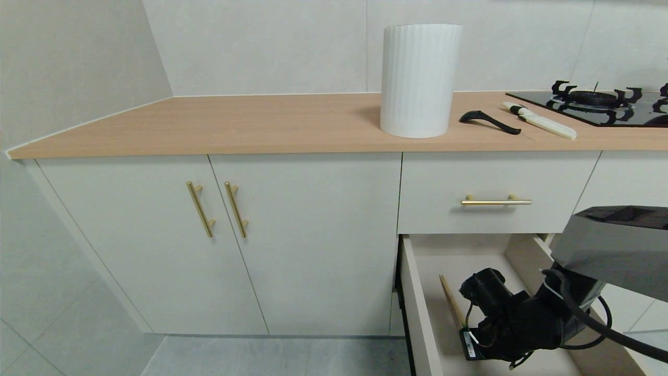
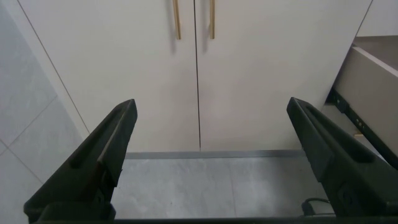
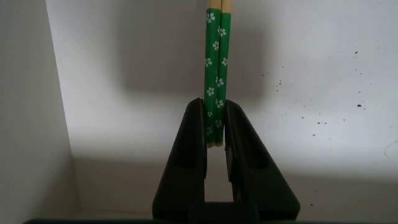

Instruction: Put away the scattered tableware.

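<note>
A pair of green, flower-patterned chopsticks (image 3: 216, 68) is being gripped by the right gripper (image 3: 215, 121), its fingers being pressed shut on the sticks close to one end while the rest is being pointed away from the wrist. The gripper and the chopsticks are being held inside the open lower drawer (image 1: 417, 303), near its left wall, over the pale drawer floor; whether the sticks are touching that floor cannot be told. The left gripper (image 2: 211, 109) is being held wide open with nothing between its fingers, low in front of the closed cabinet doors (image 2: 199, 62) and above the grey floor. On the wooden countertop (image 1: 235, 125), a black utensil (image 1: 489, 121) and a white knife (image 1: 543, 121) are being left lying side by side, just apart from each other, between a tall white ribbed container (image 1: 419, 78) and the stove (image 1: 595, 104). The upper drawer (image 1: 496, 177), directly above the open one, is being kept closed.
</note>
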### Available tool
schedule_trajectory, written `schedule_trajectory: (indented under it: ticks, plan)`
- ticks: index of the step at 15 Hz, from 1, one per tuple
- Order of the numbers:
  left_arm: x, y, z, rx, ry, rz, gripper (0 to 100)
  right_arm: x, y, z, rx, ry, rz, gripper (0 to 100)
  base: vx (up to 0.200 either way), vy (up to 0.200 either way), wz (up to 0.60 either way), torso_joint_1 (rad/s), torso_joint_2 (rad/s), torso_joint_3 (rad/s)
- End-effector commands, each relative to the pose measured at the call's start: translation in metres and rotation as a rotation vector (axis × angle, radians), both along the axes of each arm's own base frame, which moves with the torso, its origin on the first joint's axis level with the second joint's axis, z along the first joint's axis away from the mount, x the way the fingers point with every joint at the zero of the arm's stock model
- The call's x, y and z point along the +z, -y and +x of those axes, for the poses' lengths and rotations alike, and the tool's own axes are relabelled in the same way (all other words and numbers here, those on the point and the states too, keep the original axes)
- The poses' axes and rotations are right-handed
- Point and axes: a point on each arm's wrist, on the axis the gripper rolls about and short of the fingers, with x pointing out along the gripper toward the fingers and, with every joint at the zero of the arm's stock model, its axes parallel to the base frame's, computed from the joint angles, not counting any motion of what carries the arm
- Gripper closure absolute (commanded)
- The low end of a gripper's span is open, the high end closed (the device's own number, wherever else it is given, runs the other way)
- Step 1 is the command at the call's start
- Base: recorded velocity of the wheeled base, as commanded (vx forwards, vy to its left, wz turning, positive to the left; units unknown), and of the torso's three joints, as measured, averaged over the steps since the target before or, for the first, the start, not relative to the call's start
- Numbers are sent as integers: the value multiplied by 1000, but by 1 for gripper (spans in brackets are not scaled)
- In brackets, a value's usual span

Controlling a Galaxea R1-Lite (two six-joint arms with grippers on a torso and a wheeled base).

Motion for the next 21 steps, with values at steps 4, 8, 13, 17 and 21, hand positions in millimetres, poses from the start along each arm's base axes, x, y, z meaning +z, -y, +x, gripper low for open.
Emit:
schedule_trajectory:
  ticks: [4, 8, 13, 17, 21]
  plan:
    - [0, 0, 0, 0, 0, 0, 0, -1, 0, 0, 0, -3, -2, 0, 0, 0, 0, 0, 0, 0]
    - [0, 0, 0, 0, 0, 0, 0, 4, 0, 0, 0, 8, 5, 0, 0, 0, 0, 0, 0, 0]
    - [0, 0, 0, 0, 0, 0, 0, 82, 9, -14, -7, 209, 92, 0, 0, 0, 0, 0, 0, 0]
    - [0, 0, 0, 0, 0, 0, 0, 158, 36, -39, 14, 470, 98, 0, 0, 0, 0, 0, 0, 0]
    - [0, 0, 0, 0, 0, 0, 0, 211, 60, -71, 39, 680, 91, 0, 0, 0, 0, 0, 0, 0]
